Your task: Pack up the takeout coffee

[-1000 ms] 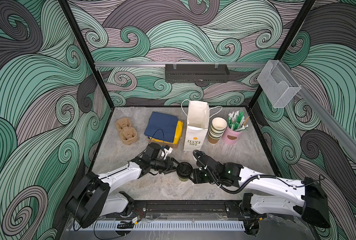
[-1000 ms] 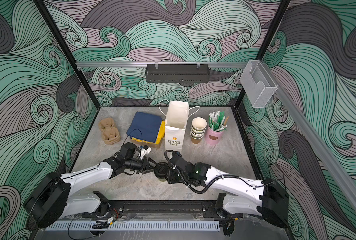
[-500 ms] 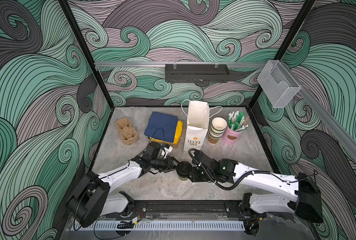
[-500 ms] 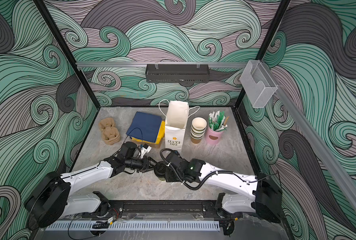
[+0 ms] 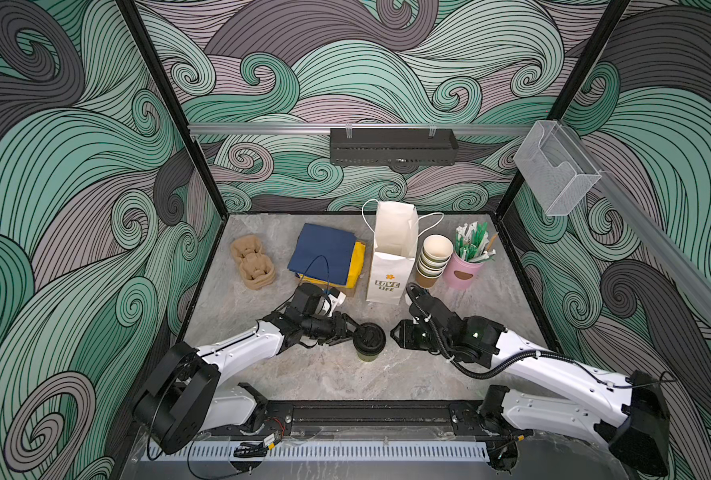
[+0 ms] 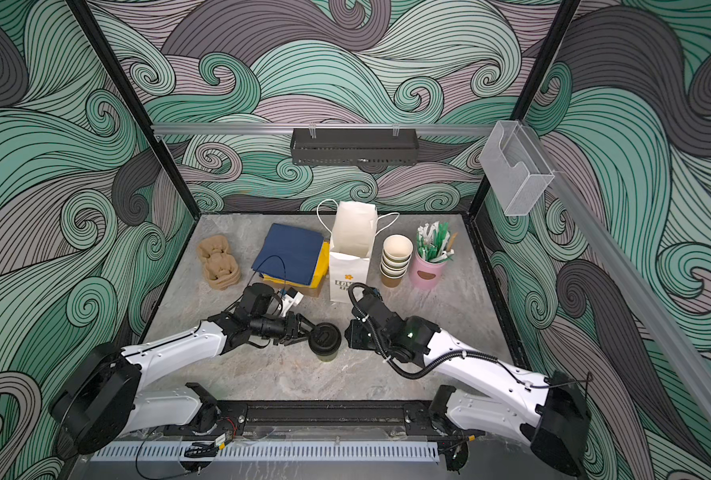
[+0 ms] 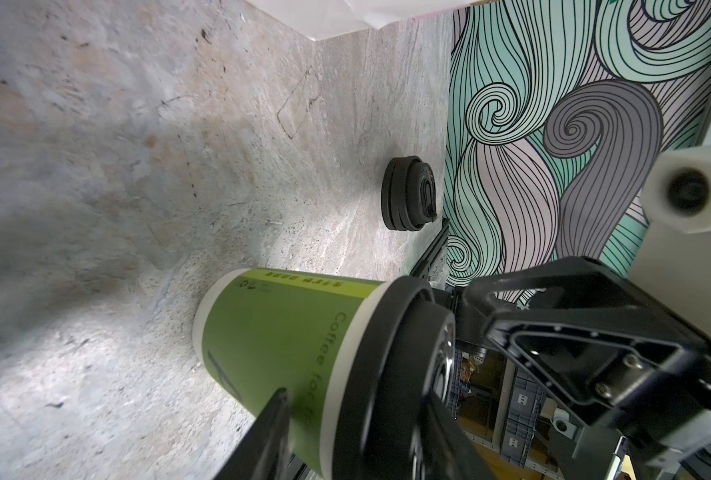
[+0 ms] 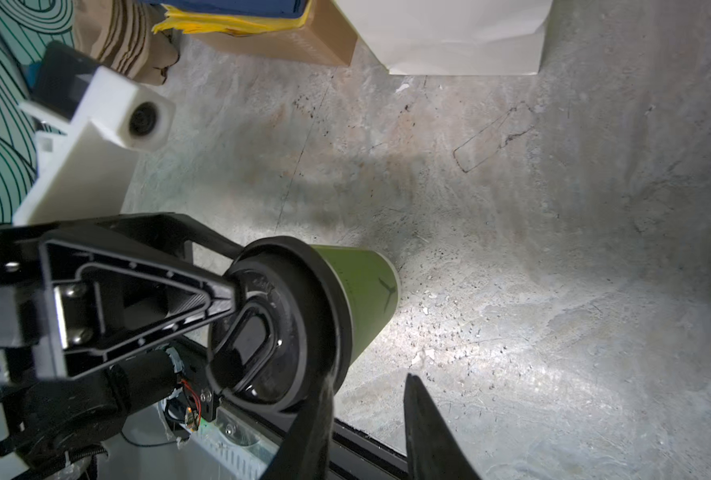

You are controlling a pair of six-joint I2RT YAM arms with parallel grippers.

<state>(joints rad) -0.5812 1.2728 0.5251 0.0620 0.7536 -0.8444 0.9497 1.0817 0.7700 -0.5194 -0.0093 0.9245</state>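
Spotting one change from half a second back: right fingers (image 5: 395, 335) no longer pressed up against the takeout coffee (image 5: 369, 343), now pulled off just to its right with a strip of bare worktop (image 5: 312, 374) between. Same spot for the takeout coffee itself as before.

Stands upright near the front middle of the worktop in both top views, black sip lid (image 5: 370, 336) on, green side reading "Coffee for" in the left wrist view.

Left fingers (image 5: 349, 330) roughly halfway open, bracketing the sip lid's left edge. From the right wrist view, looks like one tip touching the lid top and the other tucked behind the rim. Can't tell: proper squeeze or just contact.

Right fingers a little apart and holding nothing, only worktop visible in the gap.

Moving outward: behind the takeout coffee, got a white paper bag (image 5: 391, 257) standing open, "LOVE LIFE" on the front. Just beside it on the right, a stack of lidless cups (image 5: 433, 262), then a pink pot (image 5: 464, 272) stuffed with wrapped sticks. Left of the bag, a navy and yellow pile (image 5: 324, 257); further left, a brown pulp carrier (image 5: 254, 266). Also catching a short stack of loose black lids (image 7: 408, 195) lying on the worktop close to the patterned wall (image 7: 553, 124), only in the left wrist view.
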